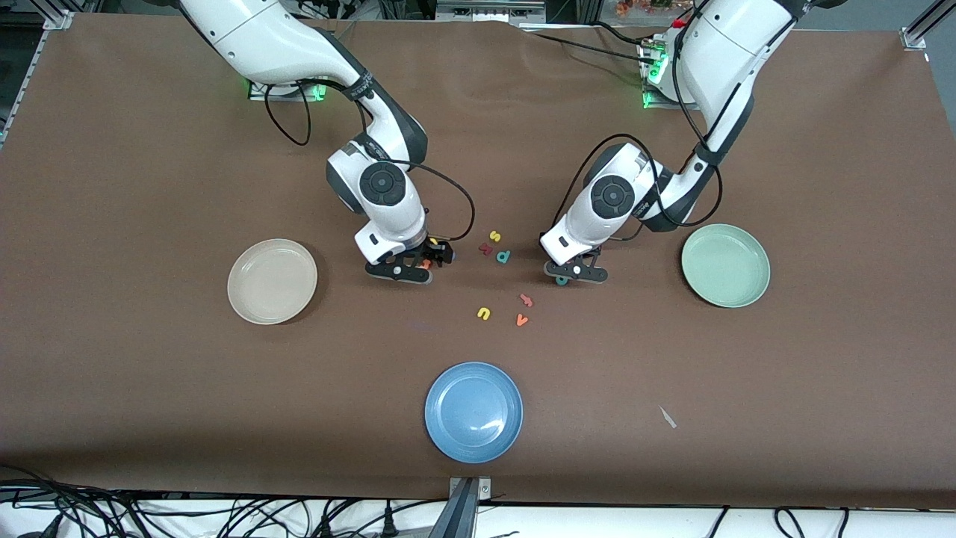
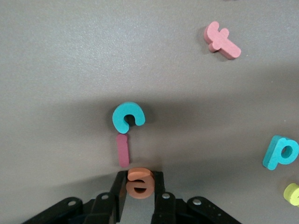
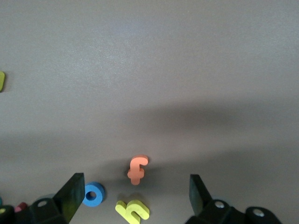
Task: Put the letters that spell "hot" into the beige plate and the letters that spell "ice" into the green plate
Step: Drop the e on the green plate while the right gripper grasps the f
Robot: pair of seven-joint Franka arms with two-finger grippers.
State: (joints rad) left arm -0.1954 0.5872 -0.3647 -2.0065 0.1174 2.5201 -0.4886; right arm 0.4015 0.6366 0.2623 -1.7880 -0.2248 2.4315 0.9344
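Note:
My left gripper (image 2: 140, 179) is down at the table with its fingers (image 2: 120, 186) closed against both sides of the orange e (image 2: 140, 183). Just past the e lie the dark red i (image 2: 122, 150) and the teal c (image 2: 128, 116); the c (image 1: 560, 281) also peeks out beside that gripper (image 1: 575, 273). My right gripper (image 3: 135, 186) stands open and low over the orange t (image 3: 136, 169), the blue o (image 3: 93, 194) and the yellow h (image 3: 132, 211). The beige plate (image 1: 254, 295) lies toward the right arm's end, the green plate (image 1: 739, 280) toward the left arm's end. Both are bare.
Between the grippers lie a yellow s (image 1: 494, 236), a dark red letter (image 1: 485, 249) and a teal p (image 1: 503, 256). Nearer the camera are a pink letter (image 1: 526, 300), a yellow u (image 1: 484, 313) and an orange v (image 1: 522, 320). A blue plate (image 1: 473, 411) sits nearest the camera.

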